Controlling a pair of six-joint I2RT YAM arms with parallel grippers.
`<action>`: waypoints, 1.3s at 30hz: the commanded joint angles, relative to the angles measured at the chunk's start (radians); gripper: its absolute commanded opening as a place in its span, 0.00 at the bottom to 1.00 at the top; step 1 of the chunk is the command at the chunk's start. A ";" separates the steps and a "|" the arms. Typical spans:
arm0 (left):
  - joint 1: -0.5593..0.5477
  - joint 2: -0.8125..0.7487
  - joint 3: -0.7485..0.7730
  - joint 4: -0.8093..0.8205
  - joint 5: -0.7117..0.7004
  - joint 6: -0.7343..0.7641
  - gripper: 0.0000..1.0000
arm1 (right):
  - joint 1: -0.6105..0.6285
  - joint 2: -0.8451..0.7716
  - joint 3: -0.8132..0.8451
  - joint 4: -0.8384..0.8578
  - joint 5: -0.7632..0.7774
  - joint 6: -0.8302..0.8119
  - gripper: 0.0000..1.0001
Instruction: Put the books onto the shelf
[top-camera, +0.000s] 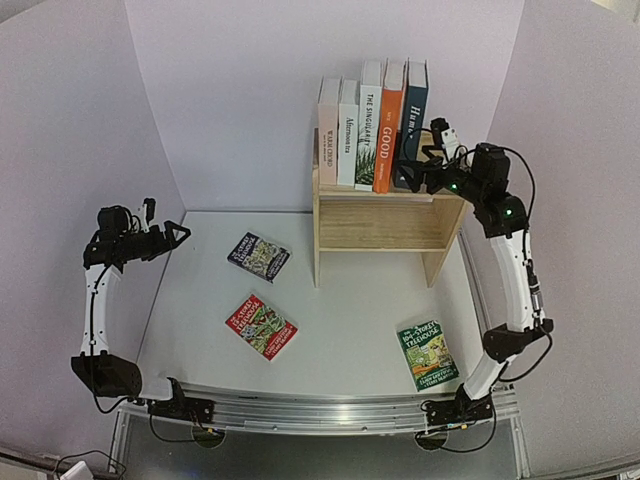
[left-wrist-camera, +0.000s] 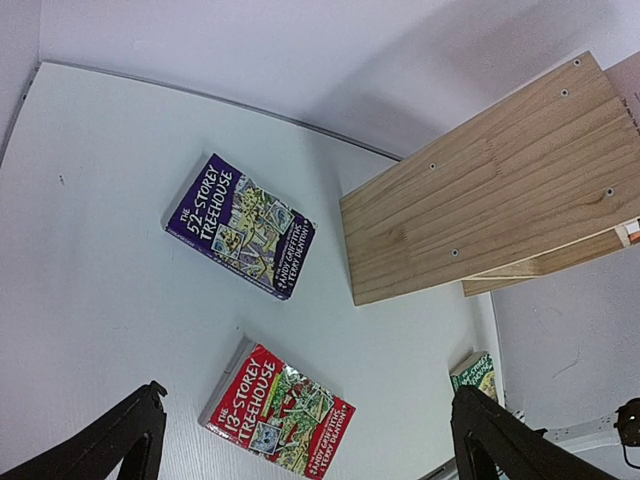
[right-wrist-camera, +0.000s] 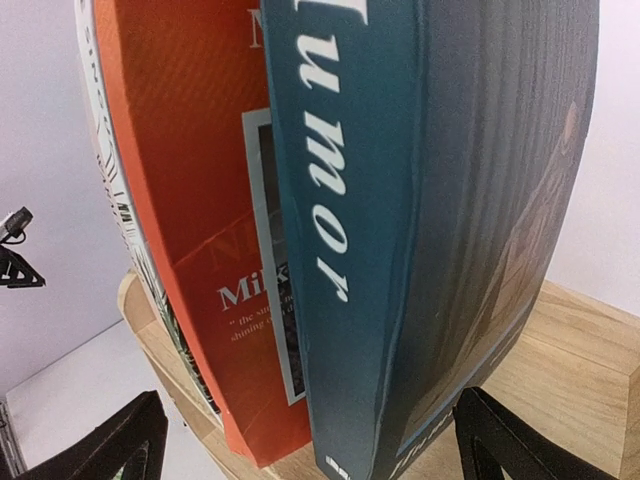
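Note:
Several books stand upright on top of the wooden shelf (top-camera: 380, 215); the two rightmost are the orange "GOOD" book (top-camera: 390, 128) and the dark blue "Humor" book (top-camera: 414, 112). My right gripper (top-camera: 407, 178) hovers at their base, open. In the right wrist view its jaws (right-wrist-camera: 305, 425) straddle the foot of the blue book (right-wrist-camera: 400, 250) and the orange book (right-wrist-camera: 195, 190) without pressing on them. Three books lie flat on the table: purple (top-camera: 258, 256), red (top-camera: 261, 326) and green (top-camera: 427, 354). My left gripper (top-camera: 183, 235) is open and empty, raised to the left of the purple book.
In the left wrist view the purple book (left-wrist-camera: 240, 225), the red book (left-wrist-camera: 278, 408) and a corner of the green book (left-wrist-camera: 474, 374) lie below the open gripper (left-wrist-camera: 310, 395), with the shelf's side panel (left-wrist-camera: 490, 185) at the right. White walls enclose the table on three sides.

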 joint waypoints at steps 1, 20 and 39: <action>-0.003 -0.012 0.006 0.009 0.019 0.014 1.00 | -0.006 -0.067 -0.074 0.002 -0.052 0.038 0.98; -0.005 -0.005 0.017 -0.007 -0.013 0.116 1.00 | -0.066 -0.011 0.150 -0.070 0.498 0.331 0.72; -0.005 0.079 0.031 0.026 -0.036 0.145 1.00 | -0.111 0.362 0.294 0.415 0.242 0.410 0.72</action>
